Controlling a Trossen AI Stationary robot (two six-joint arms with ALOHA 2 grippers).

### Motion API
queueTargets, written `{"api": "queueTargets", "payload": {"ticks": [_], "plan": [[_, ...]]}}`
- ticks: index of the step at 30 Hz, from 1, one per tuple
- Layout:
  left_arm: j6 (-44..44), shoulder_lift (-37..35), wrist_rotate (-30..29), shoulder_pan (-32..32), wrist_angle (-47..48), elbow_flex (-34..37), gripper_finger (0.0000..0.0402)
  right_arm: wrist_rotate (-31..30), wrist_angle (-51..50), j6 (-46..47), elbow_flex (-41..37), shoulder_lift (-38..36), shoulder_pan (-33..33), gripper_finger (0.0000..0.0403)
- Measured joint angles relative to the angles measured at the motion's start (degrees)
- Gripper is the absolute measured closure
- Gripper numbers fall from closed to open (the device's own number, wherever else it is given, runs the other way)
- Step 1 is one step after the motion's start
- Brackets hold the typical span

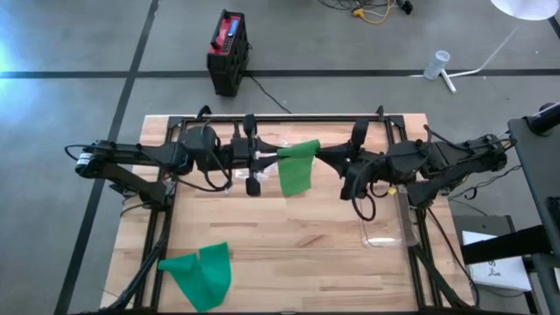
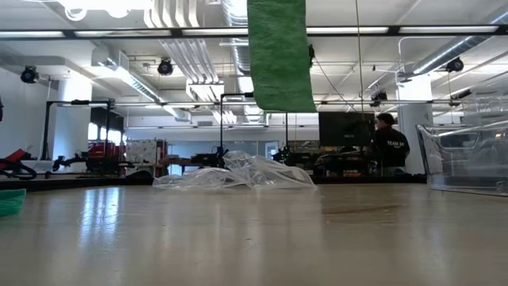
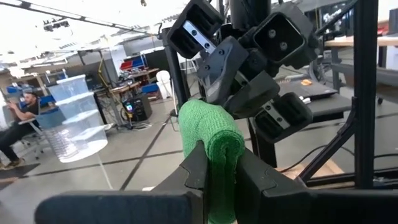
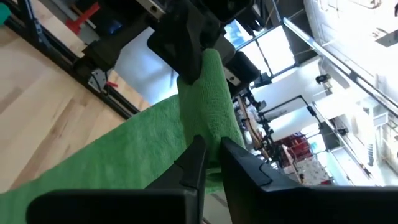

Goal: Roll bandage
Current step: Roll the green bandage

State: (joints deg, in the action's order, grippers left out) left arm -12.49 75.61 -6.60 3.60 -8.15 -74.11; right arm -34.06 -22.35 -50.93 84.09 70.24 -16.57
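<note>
The green stretchy fabric bandage [image 1: 297, 166] hung above the table's far middle, only its top edge rolled, most still loose. The left gripper [image 3: 217, 174] and right gripper [image 4: 208, 155] pinched its roll from either side.

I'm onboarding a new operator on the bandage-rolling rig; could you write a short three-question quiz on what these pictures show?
1. True or false: the green fabric bandage held between the arms lies flat on the light wooden table.
2. Which tools grip that bandage? A) the left tool only B) the right tool only C) both
3. Fill in: a second green bandage lies near the table's front edge, on the ____ arm's side.

Key:
1. False; it hangs in the air, its loose end drooping.
2. C; each tool's fingers are closed on it.
3. Left.
</note>
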Motion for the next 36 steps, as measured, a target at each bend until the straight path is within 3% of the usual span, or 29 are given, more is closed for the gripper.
{"api": "queueTargets", "payload": {"ticks": [14,26,36], "plan": [[0.55,-0.21,-0.08,0.02,0.05,0.00,0.0376,2.99,1.90,-3.09,0.98,0.24,-2.91,0.0314],[1.64,-0.23,3.51,0.37,-1.20,0.00,0.0375,1.12,1.61,-1.39,0.98,0.81,0.08,0.0337],[3.89,-1.10,2.98,0.54,-1.36,0.04,0.0375,0.19,0.18,-1.54,1.02,-0.19,-2.78,0.0337]]}}
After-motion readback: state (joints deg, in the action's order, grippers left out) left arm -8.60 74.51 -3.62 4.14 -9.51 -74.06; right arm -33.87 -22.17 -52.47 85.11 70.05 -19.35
